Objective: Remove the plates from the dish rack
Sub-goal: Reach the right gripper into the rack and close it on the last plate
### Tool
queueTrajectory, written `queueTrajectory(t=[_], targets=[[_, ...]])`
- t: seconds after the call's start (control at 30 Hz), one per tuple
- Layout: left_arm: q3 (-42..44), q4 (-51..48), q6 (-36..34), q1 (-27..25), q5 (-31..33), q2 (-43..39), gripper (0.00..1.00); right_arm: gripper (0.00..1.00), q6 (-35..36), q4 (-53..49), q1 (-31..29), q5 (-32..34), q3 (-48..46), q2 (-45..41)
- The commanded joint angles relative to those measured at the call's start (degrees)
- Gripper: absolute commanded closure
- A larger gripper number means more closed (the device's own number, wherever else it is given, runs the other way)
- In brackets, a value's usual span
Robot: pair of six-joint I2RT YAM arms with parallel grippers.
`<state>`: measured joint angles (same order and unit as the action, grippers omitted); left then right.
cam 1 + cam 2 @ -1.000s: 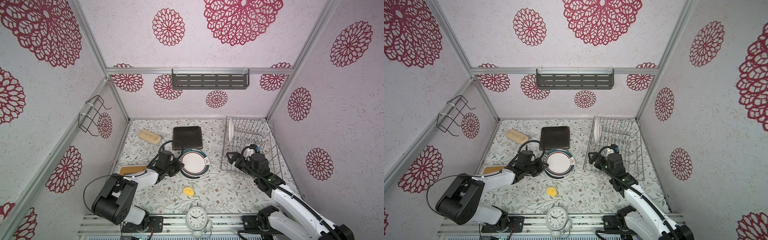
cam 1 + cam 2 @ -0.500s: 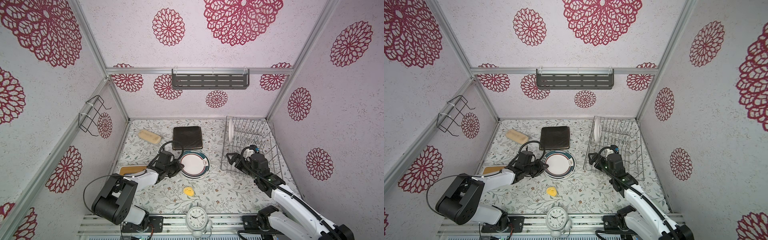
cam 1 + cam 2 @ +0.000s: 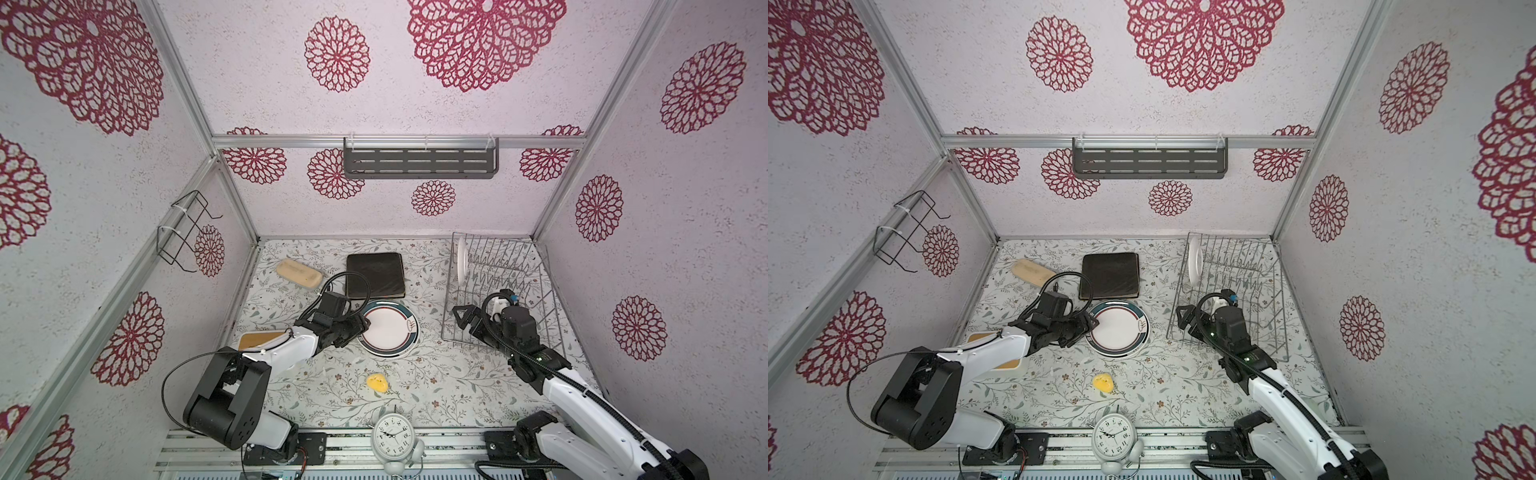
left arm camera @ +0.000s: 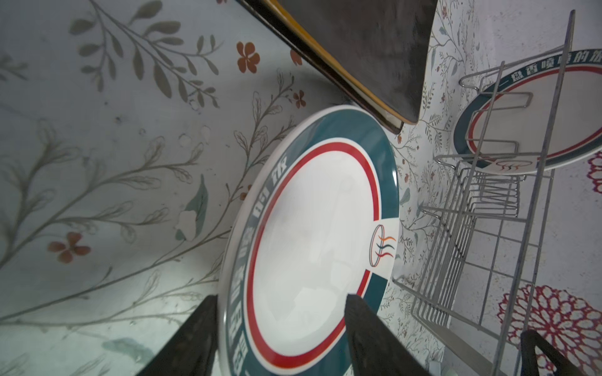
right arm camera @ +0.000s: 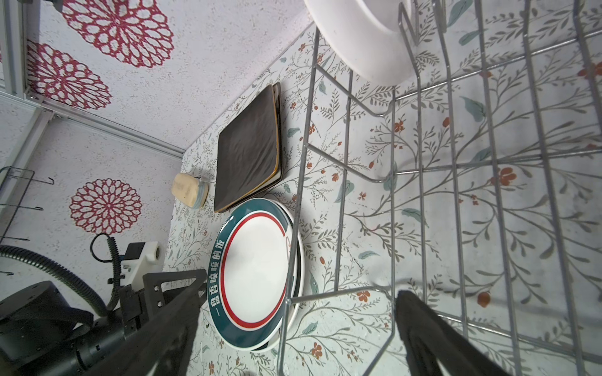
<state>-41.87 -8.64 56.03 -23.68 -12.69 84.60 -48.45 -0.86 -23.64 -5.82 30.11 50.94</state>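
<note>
Left pincer, jaws parted, straddles the rim of a round plate lying mid-surface; a careless pull-back could drag it against the square plates. Right pincer, spread wide, hovers at the dish rack along the surface's right edge, where snagged wires could topple the last upright plate.

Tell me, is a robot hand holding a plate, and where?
Nothing is held. The left hand is open, its fingers on either side of the rim of the round plate, which lies flat on the table. The right hand is open and empty.
</note>
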Motion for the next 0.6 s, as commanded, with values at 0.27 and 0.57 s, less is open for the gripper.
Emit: queueTrajectory(t=[0.27,0.57], targets=[[-4.94,-8.43,-4.08,-3.19,8.02,1.6,0.26,0.03,2.68,-1.43,-0.25,1.76,3.0,-0.24],[-5.43,-7.12,-4.42,-3.9,9.52,-2.1,0.24,0.03,8.05,-6.72,-0.2,7.37,7.16,0.53]])
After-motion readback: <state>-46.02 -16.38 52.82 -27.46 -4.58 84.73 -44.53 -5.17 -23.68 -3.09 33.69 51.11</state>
